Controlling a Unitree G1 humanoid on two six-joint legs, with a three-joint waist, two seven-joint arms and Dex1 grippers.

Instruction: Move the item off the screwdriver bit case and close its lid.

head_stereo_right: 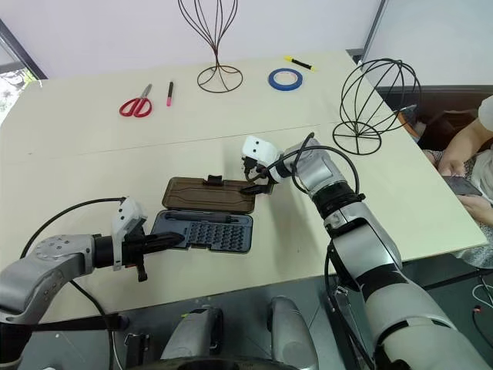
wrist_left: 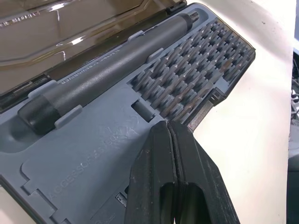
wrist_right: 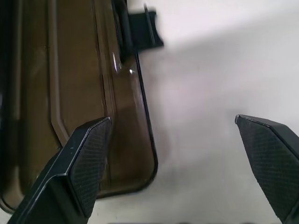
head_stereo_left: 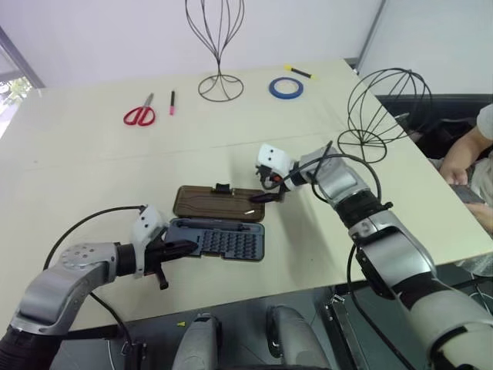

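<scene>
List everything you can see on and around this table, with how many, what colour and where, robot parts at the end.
Flat dark grey-blue plastic screwdriver bit case: one, open, near table edge.
Translucent smoky brown lid: one, lying flat behind the case.
Grey screwdriver handle: one, in the case.
Black wire globe-shaped head form: one, right side of table, off the case.
Tall narrow black wire stand: one, far middle.
Red-handled scissors: one, far left.
Pink-tipped pen: one, beside scissors.
Blue tape roll: one, far right.
Yellow marker: one, behind the tape.
Person's hand: right edge.
Left gripper: shut, over the case's near part.
Right gripper: open, at the lid's end.
</scene>
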